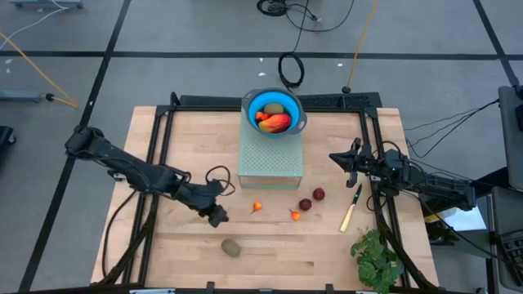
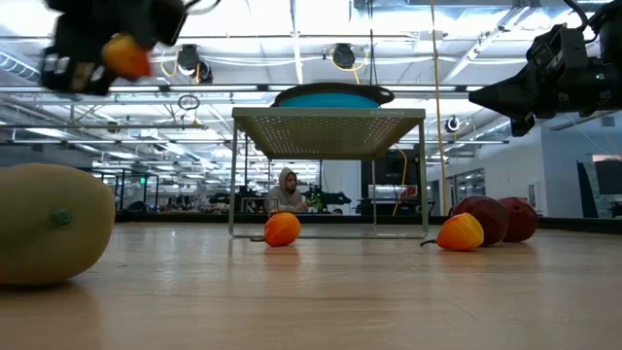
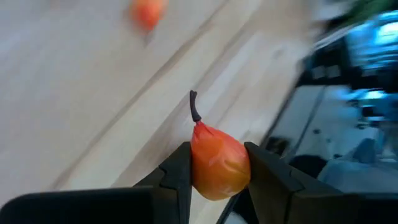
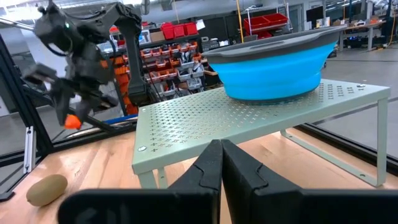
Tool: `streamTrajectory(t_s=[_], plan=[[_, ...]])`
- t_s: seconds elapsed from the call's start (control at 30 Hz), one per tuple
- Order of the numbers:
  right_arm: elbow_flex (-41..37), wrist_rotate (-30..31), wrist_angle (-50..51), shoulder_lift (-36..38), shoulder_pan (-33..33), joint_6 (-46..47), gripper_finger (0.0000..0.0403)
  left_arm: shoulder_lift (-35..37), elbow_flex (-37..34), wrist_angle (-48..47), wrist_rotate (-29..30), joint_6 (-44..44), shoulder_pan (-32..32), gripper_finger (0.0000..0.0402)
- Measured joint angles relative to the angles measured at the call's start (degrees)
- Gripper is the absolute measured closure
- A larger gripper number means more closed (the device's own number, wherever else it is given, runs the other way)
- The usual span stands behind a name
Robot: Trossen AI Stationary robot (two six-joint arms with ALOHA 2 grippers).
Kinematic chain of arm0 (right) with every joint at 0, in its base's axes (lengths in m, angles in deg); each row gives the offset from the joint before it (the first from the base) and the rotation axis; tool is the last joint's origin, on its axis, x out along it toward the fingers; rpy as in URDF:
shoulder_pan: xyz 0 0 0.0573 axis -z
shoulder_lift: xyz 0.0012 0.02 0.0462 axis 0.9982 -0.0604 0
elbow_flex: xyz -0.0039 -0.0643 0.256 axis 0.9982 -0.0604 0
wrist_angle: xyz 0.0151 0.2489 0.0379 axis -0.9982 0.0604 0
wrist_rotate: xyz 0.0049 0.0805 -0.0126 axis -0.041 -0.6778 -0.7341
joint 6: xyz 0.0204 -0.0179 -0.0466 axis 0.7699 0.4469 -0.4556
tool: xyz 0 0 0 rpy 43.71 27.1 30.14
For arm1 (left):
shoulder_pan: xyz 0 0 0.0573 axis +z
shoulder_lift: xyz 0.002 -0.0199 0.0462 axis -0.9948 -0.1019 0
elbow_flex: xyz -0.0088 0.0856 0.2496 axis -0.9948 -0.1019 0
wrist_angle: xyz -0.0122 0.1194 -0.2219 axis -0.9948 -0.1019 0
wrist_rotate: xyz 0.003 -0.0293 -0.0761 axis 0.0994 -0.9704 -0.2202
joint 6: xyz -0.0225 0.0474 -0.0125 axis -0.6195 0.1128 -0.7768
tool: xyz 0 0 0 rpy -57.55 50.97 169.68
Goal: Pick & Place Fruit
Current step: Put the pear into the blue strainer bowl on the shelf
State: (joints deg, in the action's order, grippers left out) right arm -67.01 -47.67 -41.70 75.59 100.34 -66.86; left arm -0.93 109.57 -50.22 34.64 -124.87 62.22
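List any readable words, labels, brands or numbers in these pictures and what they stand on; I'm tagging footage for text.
None can be read.
Blue bowl, perforated shelf, fruit: no print visible.
Red bins in the room behind: any labels are too small to read.

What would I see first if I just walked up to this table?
Probably the bright blue bowl sitting on a pale green metal rack at the back middle of the table, with fruit already inside. Next, the left end effector holding a tiny orange fruit up in the air, at the table's left side. A few little fruits lie on the wood in front of the rack, and a leafy green bunch sits at the front right corner.
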Motion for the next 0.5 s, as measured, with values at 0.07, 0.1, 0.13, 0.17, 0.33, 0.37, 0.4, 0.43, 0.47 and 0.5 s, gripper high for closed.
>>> streamTrajectory(t_s=[0.07,0.1,0.13,0.17,0.33,0.37,0.4,0.43,0.47,0.5], plan=[[0.01,0.00,-0.01,0.02,0.00,0.00,0.0403,0.40,0.00,3.60,2.14,3.76,0.00,0.0282],[-0.01,0.00,0.01,0.00,0.00,0.00,0.0403,0.55,0.00,5.37,2.90,5.58,0.00,0.0282],[0.01,0.00,-0.01,0.00,-0.01,0.00,0.0403,0.60,0.00,7.57,3.14,7.12,0.00,0.0282],[-0.02,0.01,-0.02,0.00,0.00,0.00,0.0403,0.61,0.01,9.64,3.31,8.49,0.00,0.0282],[0.00,0.00,0.01,0.00,-0.01,0.00,0.0403,0.57,0.02,17.39,4.44,12.85,0.09,0.0282],[-0.01,0.00,0.01,0.00,-0.02,0.00,0.0403,0.59,0.02,18.85,4.67,13.78,0.11,0.0282],[0.00,0.00,-0.01,0.00,0.00,0.00,0.0403,0.57,0.02,20.35,4.76,14.75,0.10,0.0282],[-0.02,0.00,-0.01,0.00,-0.02,0.00,0.0403,0.57,0.02,21.73,4.79,15.76,0.11,0.0282],[-0.01,0.00,0.01,0.02,-0.01,0.00,0.0403,0.57,0.02,23.25,4.79,16.69,0.09,0.0282],[0.00,0.00,0.01,0.00,-0.02,0.00,0.0403,0.57,0.02,24.78,4.79,17.64,0.11,0.0282]])
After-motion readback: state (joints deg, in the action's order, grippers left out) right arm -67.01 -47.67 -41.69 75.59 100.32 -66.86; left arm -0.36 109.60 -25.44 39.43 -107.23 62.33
